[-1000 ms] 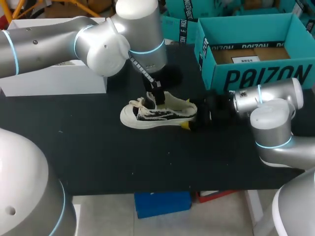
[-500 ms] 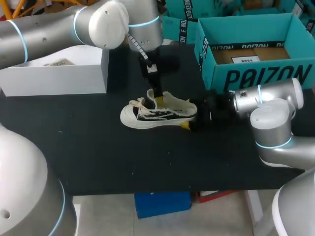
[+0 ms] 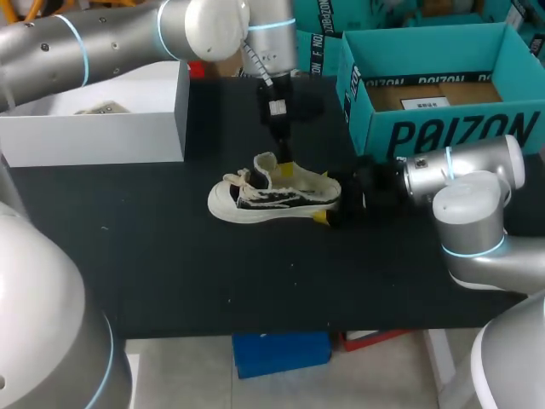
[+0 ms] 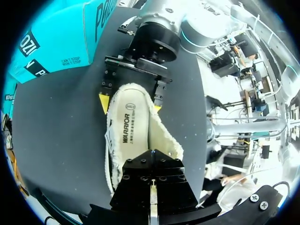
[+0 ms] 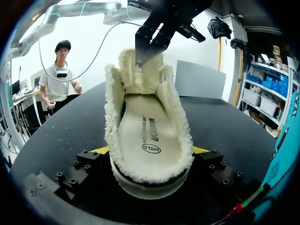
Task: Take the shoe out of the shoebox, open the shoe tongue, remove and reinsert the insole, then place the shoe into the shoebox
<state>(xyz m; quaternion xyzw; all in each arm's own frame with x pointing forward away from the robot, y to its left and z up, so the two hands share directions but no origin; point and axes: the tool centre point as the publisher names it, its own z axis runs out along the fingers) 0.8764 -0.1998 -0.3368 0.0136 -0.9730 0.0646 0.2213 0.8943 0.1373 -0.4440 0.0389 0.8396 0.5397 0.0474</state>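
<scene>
A cream sneaker [image 3: 272,198] with a black side panel lies on the black table, toe to the left. Its insole [image 4: 136,129] sits inside and shows in both wrist views. My left gripper [image 3: 283,164] hangs over the laces, shut on the tip of the tongue [image 5: 138,75], which stands pulled up. In the left wrist view the shut gripper [image 4: 152,206] covers the tongue. My right gripper [image 3: 332,203] stands wide, shut on the shoe's heel [image 5: 147,178], one yellow fingertip [image 5: 101,150] on each side. The teal shoebox [image 3: 460,132] stands open at the back right.
A white box [image 3: 102,128] stands at the back left. A second teal box [image 3: 311,47] stands behind the left gripper. Bare black tabletop [image 3: 255,281] stretches in front of the shoe.
My left arm has tilted its gripper almost on the spot, keeping the tongue pulled up. The right arm and the shoe have stayed put.
</scene>
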